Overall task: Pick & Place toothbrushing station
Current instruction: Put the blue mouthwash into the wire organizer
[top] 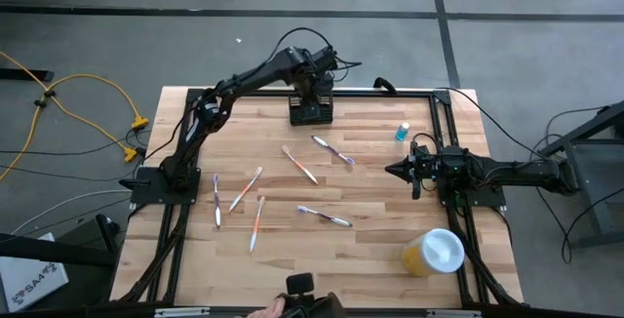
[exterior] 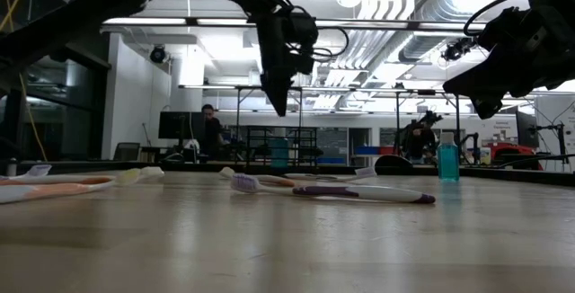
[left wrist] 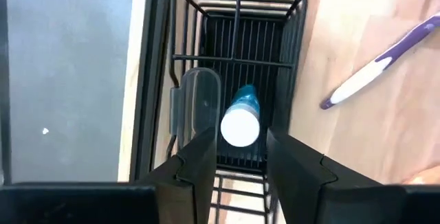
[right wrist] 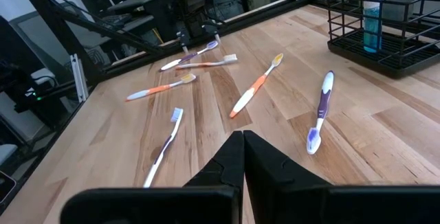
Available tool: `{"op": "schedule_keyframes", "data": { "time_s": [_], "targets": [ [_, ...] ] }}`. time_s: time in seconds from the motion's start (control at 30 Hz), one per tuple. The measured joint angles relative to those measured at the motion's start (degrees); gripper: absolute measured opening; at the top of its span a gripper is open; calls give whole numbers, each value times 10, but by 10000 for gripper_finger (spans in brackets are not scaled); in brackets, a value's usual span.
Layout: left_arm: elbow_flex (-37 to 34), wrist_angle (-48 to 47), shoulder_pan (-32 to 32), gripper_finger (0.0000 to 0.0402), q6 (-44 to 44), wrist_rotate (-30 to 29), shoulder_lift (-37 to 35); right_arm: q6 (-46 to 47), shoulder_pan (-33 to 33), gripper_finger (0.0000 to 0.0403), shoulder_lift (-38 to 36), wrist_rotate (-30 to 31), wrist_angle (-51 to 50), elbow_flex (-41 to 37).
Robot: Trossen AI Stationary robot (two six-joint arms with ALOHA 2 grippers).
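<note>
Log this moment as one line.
left end effector: open above black caddy | right end effector: shut, idle | toothbrushes: scattered on table

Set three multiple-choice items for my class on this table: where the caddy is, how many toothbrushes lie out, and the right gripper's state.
1. Where is the caddy?
A. under the left gripper
B. beside the yellow cup
C. in the table's middle

2. How many toothbrushes lie on the table?
A. three
B. six
C. nine

3. The right gripper is:
A. shut on a toothbrush
B. wide open
C. shut, empty

Answers:
1 A: the high view shows the left arm reaching over the caddy at the table's far edge.
2 B: six lie scattered in the high view.
3 C: in the right wrist view its fingers meet with nothing between them.
</note>
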Motion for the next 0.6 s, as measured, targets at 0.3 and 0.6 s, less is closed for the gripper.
{"op": "schedule_keyframes", "data": {
  "time_s": [0.3, 0.6],
  "targets": [
    [0, -52, -9, 123, -43, 56, -21, 0, 0, 2, 0, 0, 0, 0],
    [0, -56, -15, 123, -66, 90, -28, 0, 0, 2, 0, 0, 0, 0]
  ]
}}
